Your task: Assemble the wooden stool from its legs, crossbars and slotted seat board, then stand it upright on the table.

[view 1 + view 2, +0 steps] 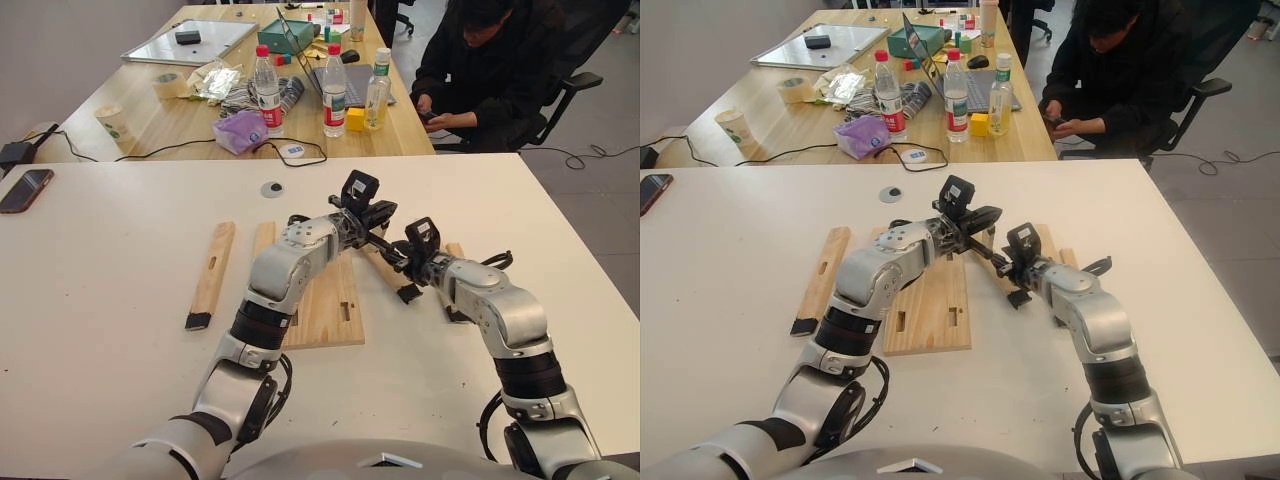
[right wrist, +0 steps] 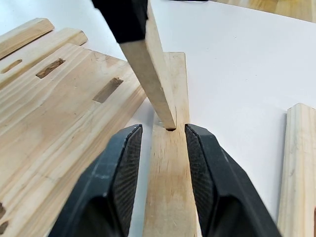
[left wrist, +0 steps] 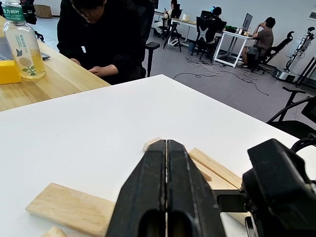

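Left pincer [image 3: 167,144] clamps the crossbar [image 2: 150,74], tip in the slot [image 2: 170,129] just ahead of right pincer [image 2: 163,127], part open around the leg [image 2: 170,197]; a tilt could jam it

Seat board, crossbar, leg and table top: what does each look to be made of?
The seat board: pale bare wood, probably pine, with streaky grain, rough-cut slots and no sheen. The crossbar and the leg whose slot it enters: the same light unfinished wood, grain lines showing. The table top: smooth matte white, likely laminate or painted board; its core is hidden.
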